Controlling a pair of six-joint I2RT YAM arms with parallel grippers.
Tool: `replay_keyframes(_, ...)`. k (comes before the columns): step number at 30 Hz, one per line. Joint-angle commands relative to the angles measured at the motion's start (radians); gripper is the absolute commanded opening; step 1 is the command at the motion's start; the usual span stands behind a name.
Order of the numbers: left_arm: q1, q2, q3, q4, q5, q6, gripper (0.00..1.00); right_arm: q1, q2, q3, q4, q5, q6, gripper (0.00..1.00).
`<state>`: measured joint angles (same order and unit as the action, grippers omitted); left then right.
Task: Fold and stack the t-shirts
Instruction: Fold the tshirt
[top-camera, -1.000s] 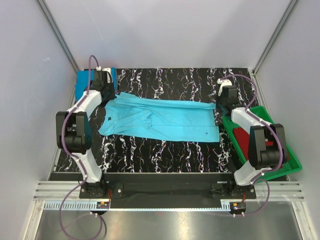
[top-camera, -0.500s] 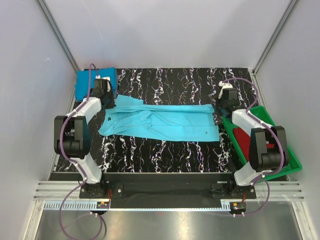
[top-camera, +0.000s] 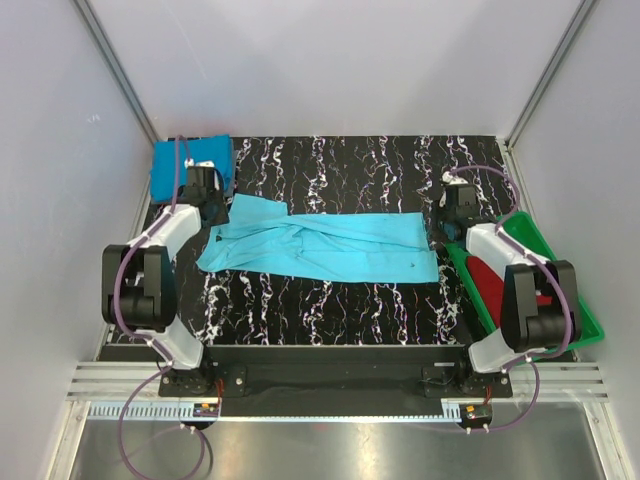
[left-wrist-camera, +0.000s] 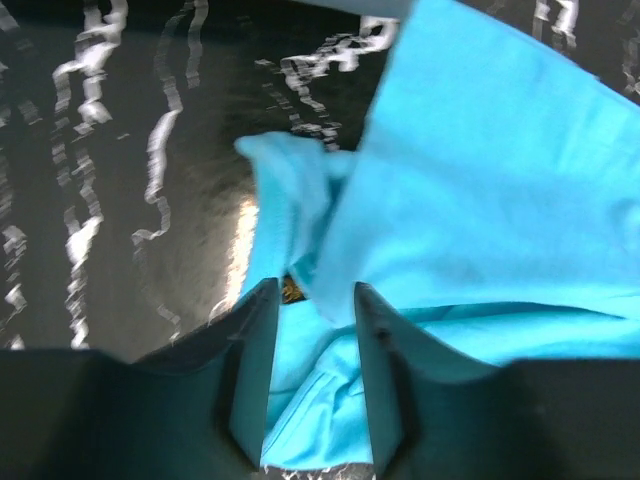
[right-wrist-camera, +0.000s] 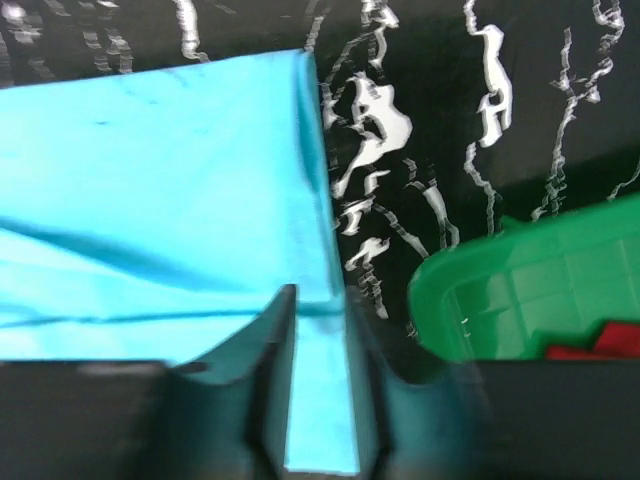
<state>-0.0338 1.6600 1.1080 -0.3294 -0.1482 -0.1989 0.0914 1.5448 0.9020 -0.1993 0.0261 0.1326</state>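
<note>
Left gripper being held partly parted, unclenched, over the left end of the turquoise shirt, right gripper likewise parted astride its right edge, one turquoise shirt being laid across the table, one blue shirt folded far-left, red cloth being kept in one tray under the right arm.

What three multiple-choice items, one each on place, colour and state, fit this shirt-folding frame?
1. Where is the deeper blue shirt?
A) far left corner of the table
B) near right corner
C) dead centre

2. What colour is the cloth in the green tray?
A) grey
B) dark red
C) white

3. How is the turquoise shirt?
A) laid out as a long strip on the table
B) balled up
C) hanging in the air

Answers: 1 A, it lies folded at the far left corner; 2 B, the cloth there is dark red; 3 A, it lies flat across the middle.
</note>
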Motion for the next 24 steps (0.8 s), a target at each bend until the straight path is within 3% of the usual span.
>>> replay_keyframes(1,-0.005,-0.109,-0.005,0.004,-0.128,-0.022,0.46,0.001,-0.094,0.008,-0.037,-0.07,0.058,0.35)
replay_keyframes(4,-0.015,-0.15,-0.008,-0.005,-0.154,-0.043,0.5,0.004,-0.132,0.032,-0.04,-0.112,0.102,0.4)
replay_keyframes(8,-0.038,-0.128,0.035,-0.01,0.01,-0.045,0.5,0.043,-0.056,0.135,-0.026,-0.212,0.134,0.38)
replay_keyframes(15,-0.049,0.062,0.211,-0.082,0.096,-0.043,0.52,0.161,0.133,0.329,-0.012,-0.357,0.108,0.37)
replay_keyframes(18,-0.046,0.136,0.295,-0.109,0.119,-0.048,0.53,0.224,0.221,0.431,-0.032,-0.33,0.091,0.35)
replay_keyframes(22,-0.046,0.251,0.432,-0.118,0.211,0.073,0.55,0.237,0.264,0.46,-0.031,-0.337,0.134,0.34)
replay_keyframes(24,-0.046,0.342,0.544,-0.199,0.205,0.088,0.52,0.24,0.274,0.462,-0.028,-0.356,0.144,0.34)
